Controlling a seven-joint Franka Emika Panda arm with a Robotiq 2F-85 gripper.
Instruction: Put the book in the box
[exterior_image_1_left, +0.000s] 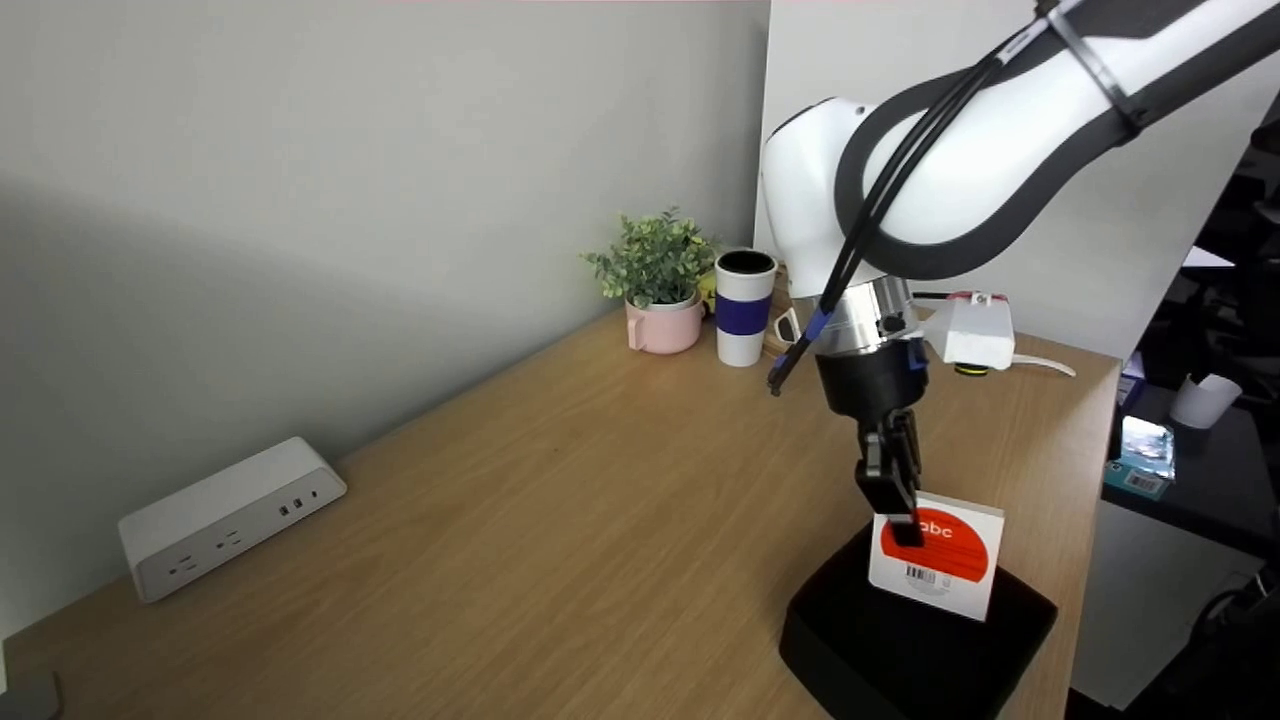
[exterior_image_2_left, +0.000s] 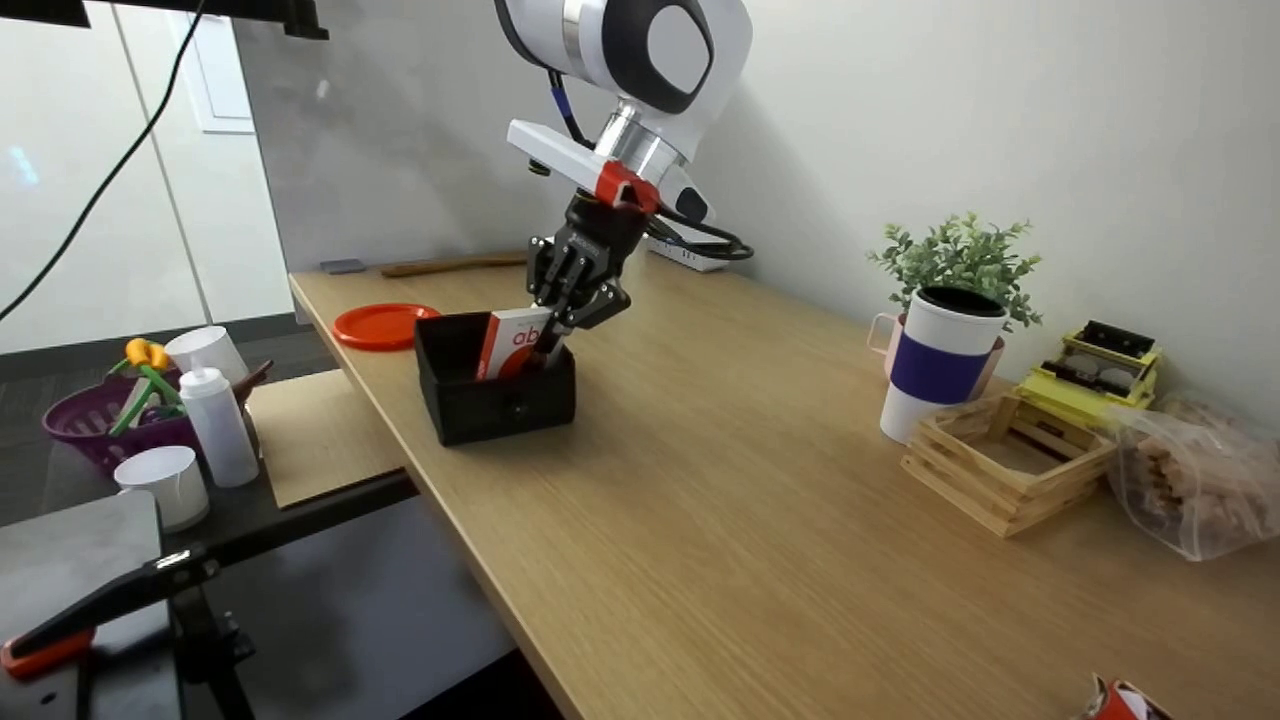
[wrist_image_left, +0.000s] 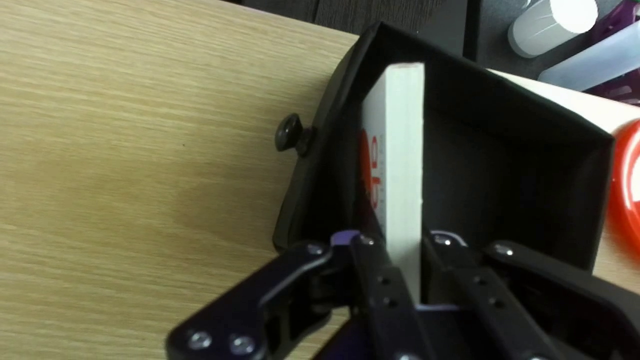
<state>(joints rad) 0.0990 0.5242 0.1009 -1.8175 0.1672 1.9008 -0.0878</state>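
In the wrist view, pinches the book (wrist_image_left: 405, 150) edge-up in the gripper (wrist_image_left: 402, 242). In an exterior view, holds it roughly upright, partly inside the black box (exterior_image_2_left: 495, 415), beside a red plate (exterior_image_2_left: 382, 329). In an exterior view, holds it well apart from the white power strip (exterior_image_1_left: 232, 520).

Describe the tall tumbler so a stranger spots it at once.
On the wooden table, go to the leafy plant in its pink pot by the wall. The tumbler stands beside it, white with a dark top; its wide purple-blue band sets it apart.
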